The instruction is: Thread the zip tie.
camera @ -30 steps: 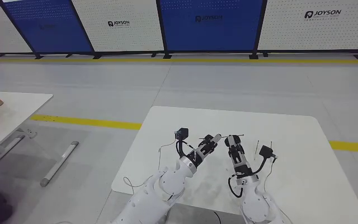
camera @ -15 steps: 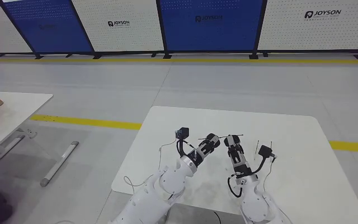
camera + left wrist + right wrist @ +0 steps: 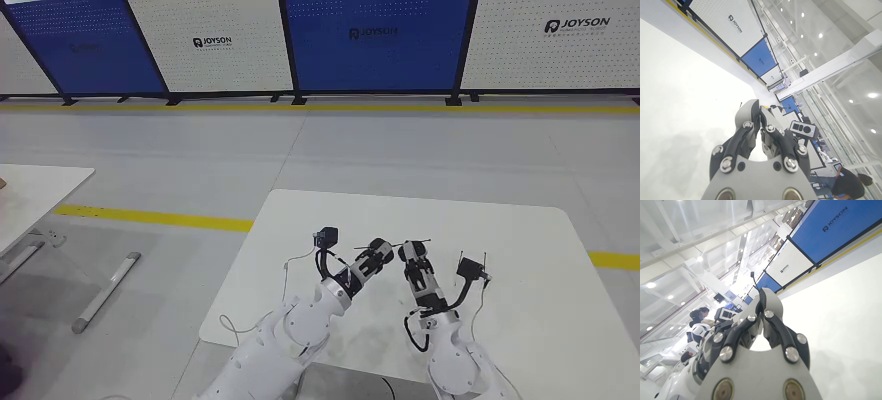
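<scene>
Markings: the blue and white partition panels [image 3: 378,45] behind the work area each carried a dark printed logo with a line of lettering, and the same marks appeared on the panels in both wrist views. The print is not transcribed here. No label or writing could be made out on the zip tie or on either claw.

Task item: the zip tie [image 3: 754,281] was a thin black strip, gripped in the right claw [image 3: 762,292]. A short length stood out past the fingertips and ended in a small square head. In the top view the zip tie [image 3: 417,241] showed as a fine dark line at the tip of the right claw [image 3: 408,248], above the middle of the bench [image 3: 520,260] and not lying on it.

Claws: the right claw was clenched on the zip tie. The left claw [image 3: 759,107] had its fingers pressed together, and whether anything lay between them could not be determined. In the top view the left claw [image 3: 384,244] stood just beside the right claw, the two tips near each other.

Surface: the bench [image 3: 677,75] was plain white with rounded corners.

Room: the floor [image 3: 200,150] was grey, crossed by a yellow line [image 3: 150,217]. A second table [image 3: 30,195] stood at the left edge, and a pale tube [image 3: 105,292] lay on the floor near it. Round ceiling lights [image 3: 651,285] were lit overhead.
</scene>
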Controlling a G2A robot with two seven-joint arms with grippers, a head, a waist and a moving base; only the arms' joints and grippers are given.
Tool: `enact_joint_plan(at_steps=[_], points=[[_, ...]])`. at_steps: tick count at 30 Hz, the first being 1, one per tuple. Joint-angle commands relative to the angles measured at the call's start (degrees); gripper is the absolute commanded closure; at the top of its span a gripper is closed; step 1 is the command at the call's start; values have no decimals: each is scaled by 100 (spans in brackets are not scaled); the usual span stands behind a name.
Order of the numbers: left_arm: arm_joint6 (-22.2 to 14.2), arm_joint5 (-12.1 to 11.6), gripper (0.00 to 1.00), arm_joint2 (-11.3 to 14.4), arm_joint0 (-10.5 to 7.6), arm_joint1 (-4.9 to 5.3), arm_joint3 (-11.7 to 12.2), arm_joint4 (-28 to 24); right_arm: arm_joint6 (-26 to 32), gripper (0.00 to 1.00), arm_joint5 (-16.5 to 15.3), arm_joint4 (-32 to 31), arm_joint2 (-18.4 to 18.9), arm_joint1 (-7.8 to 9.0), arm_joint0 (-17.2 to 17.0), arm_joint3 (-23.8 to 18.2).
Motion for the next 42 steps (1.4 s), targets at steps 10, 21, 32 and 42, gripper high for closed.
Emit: enact_joint_plan(at_steps=[10, 21, 32, 42], points=[[-51, -39, 100, -13, 22, 9, -58, 108, 125, 100, 137, -160, -6, -9, 33, -9], [-24, -10, 54, -23, 15, -1, -26, 75, 128, 100, 111, -131, 19, -19, 20, 3], [71, -31, 59, -59, 40, -8, -54, 40, -64, 100, 202, -145, 94, -34, 7, 58], [85, -42, 85, -76, 85, -9, -100, 31, -134, 100, 274, -172, 127, -51, 17, 88]])
